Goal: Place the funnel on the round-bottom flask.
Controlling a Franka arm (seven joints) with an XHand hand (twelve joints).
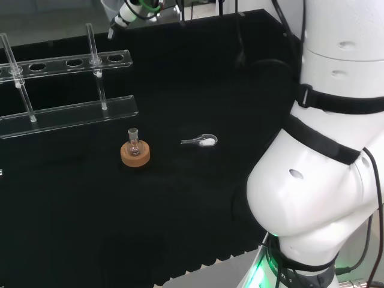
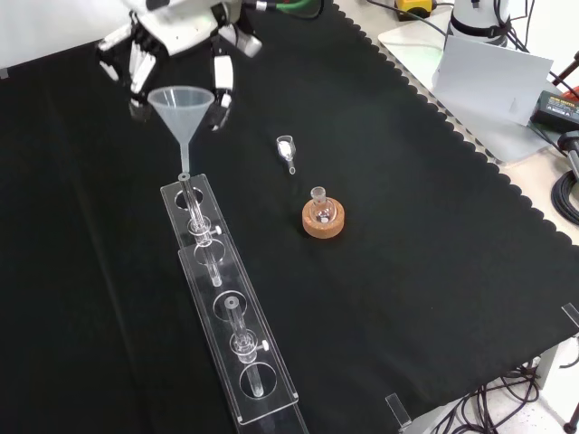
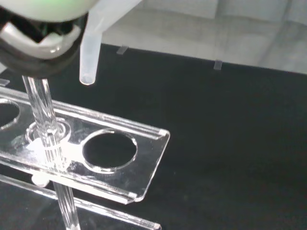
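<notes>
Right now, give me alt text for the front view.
The hand holds a clear funnel above the end of a clear rack on black cloth. To the right, a small round-bottom flask sits on a cork ring.

The bench is covered by a black cloth (image 2: 434, 235) with a scalloped edge. The funnel (image 2: 182, 107) is seen as translucent white, the rack (image 2: 226, 316) as clear. The flask (image 2: 318, 208) is clear glass, set in a tan cork ring (image 2: 323, 226). The hand (image 2: 172, 36) is coloured black and white.

black cloth (image 2: 434, 271) covers the bench; pale benchtop (image 2: 507, 136) beside its scalloped edge.
</notes>
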